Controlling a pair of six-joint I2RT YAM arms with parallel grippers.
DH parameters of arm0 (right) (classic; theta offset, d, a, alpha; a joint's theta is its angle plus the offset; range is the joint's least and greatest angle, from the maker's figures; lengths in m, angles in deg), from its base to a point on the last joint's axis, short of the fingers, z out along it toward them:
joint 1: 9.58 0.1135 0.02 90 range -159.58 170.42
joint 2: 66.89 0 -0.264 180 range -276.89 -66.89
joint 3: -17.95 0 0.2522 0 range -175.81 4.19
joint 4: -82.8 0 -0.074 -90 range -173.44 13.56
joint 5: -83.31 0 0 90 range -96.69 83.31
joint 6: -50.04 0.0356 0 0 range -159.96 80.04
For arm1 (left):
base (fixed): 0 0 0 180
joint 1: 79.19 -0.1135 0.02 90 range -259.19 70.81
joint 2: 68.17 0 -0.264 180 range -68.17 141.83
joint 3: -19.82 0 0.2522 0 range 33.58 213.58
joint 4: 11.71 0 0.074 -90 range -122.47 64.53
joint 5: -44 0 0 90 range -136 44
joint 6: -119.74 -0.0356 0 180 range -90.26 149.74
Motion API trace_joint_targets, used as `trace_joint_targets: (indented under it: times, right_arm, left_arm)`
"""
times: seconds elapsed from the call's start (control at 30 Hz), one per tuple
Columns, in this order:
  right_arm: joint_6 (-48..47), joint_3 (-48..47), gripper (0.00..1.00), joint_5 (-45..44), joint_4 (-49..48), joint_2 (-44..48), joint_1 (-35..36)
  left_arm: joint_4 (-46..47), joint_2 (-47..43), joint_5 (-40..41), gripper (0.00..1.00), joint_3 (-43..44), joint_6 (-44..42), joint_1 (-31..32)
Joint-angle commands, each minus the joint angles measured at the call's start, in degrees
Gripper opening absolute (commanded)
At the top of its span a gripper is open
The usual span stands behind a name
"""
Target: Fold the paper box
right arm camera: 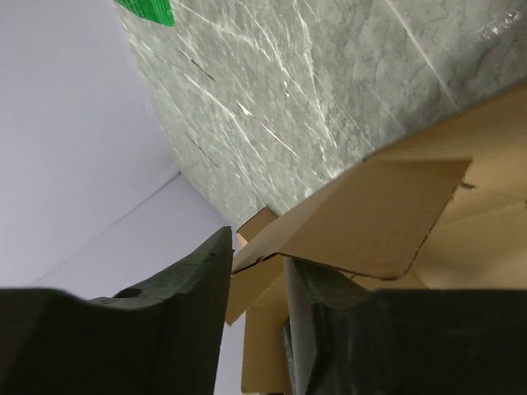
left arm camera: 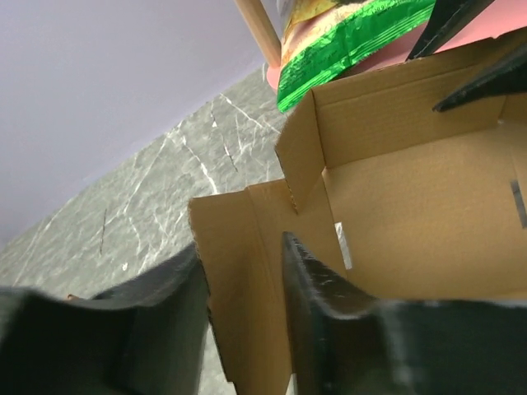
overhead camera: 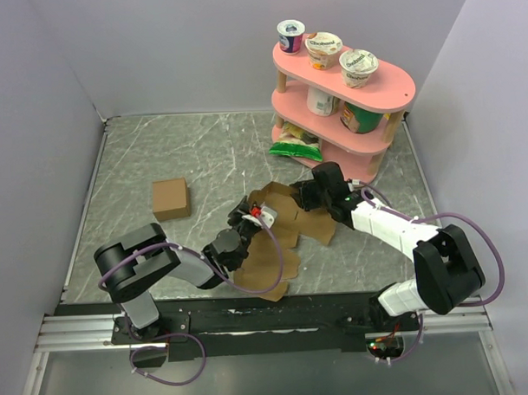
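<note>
Wrist views alone show paper box [left arm camera: 412,206] inside left tool [left arm camera: 243,263] and right tool [right arm camera: 259,255].

The box [left arm camera: 412,189] is matt brown cardboard; the table [left arm camera: 165,197] looks like smooth marble; the bag [left arm camera: 354,37] behind the box is glossy plastic.

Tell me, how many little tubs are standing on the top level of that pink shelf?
3 on the pink shelf: the left tub, the middle tub and the right tub. Nothing seems hidden up there.
</note>
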Motion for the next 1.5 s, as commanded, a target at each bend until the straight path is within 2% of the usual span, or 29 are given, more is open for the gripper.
trace_joint_targets:
  times: [0.0,0.07,0.17,0.27,0.3,0.37,0.43,0.47,0.5,0.53,0.57,0.67,0.83,0.9,1.0,1.17,1.23,1.27,1.37,1.47]
  right_arm:
    - [0.4,0.0,0.33,-1.1,-0.6,0.4,0.6]
    - [0.4,0.0,0.29,-1.2,-1.0,0.4,0.6]
    - [-0.1,-0.3,0.21,-1.1,-1.1,0.3,0.6]
    - [-0.2,-0.5,0.13,-0.9,-1.7,0.0,0.7]
    - [-0.3,-0.5,0.09,-0.9,-1.9,0.1,0.7]
    - [-0.9,-0.5,0.06,-0.9,-2.4,0.1,0.8]
    - [-1.8,-0.5,0.03,-1.4,-2.4,0.4,0.8]
    - [-2.2,-0.5,0.0,-1.7,-2.7,0.5,0.8]
    - [-2.6,-0.2,0.0,-1.9,-3.3,0.6,0.8]
    - [-2.9,0.6,0.0,-1.8,-4.0,0.9,0.9]
    - [-3.1,1.0,0.0,-1.8,-5.0,1.2,0.8]
    - [-5.0,3.3,0.0,-2.0,-8.1,2.1,1.0]
    - [-10.1,7.9,0.0,-5.6,-13.9,5.5,1.7]
    - [-12.7,9.9,0.0,-7.1,-15.6,6.7,1.9]
    - [-15.9,12.2,0.0,-8.3,-18.0,8.8,1.9]
    - [-18.5,15.8,0.0,-9.3,-21.8,10.8,1.8]
    - [-19.4,18.3,0.0,-9.1,-25.7,11.3,1.8]
    - [-19.1,19.1,0.0,-9.2,-26.9,11.5,1.8]
    - [-19.3,20.8,0.0,-9.1,-29.1,12.0,1.8]
    - [-20.2,20.2,0.0,-9.5,-27.7,12.2,1.8]
  left_arm:
    - [29.6,-0.4,1.4,0.53,-1.2,1.6,0.3]
    - [30.0,-0.7,1.5,0.62,-1.7,1.8,0.3]
    - [29.9,-1.9,1.3,0.88,-2.6,2.0,0.3]
    - [29.5,-4.4,1.0,1.0,-4.3,2.5,0.4]
    - [28.0,-5.3,0.9,0.96,-5.3,2.9,0.3]
    - [24.5,-10.1,-0.8,0.96,-6.2,5.0,0.2]
    - [16.0,-14.4,-4.0,0.96,-7.5,9.0,-0.3]
    - [11.5,-19.4,-5.6,0.96,-7.7,11.3,-0.8]
    - [0.6,-22.3,-8.2,0.96,-7.5,14.3,-1.5]
    - [-7.1,-25.3,-11.2,0.96,-7.0,21.4,-4.1]
    - [-13.3,-30.3,-17.5,0.98,-6.2,25.0,-5.2]
    - [-22.9,-36.5,-21.9,0.98,-7.0,34.4,-7.1]
    - [-35.9,-37.5,-25.7,0.99,-5.6,44.9,-9.4]
    - [-37.4,-36.2,-30.2,0.99,-5.1,49.9,-10.6]
    - [-38.3,-35.0,-32.3,0.99,-5.2,55.0,-10.9]
    - [-35.1,-34.3,-32.0,0.99,-8.3,61.7,-13.3]
    - [-34.1,-34.1,-33.9,0.96,-8.3,61.5,-13.8]
    - [-34.6,-34.0,-34.4,0.89,-7.7,61.0,-13.6]
    - [-37.2,-31.8,-31.0,0.89,-6.2,58.7,-10.0]
    - [-37.0,-27.9,-30.4,0.84,-4.8,60.7,-6.5]
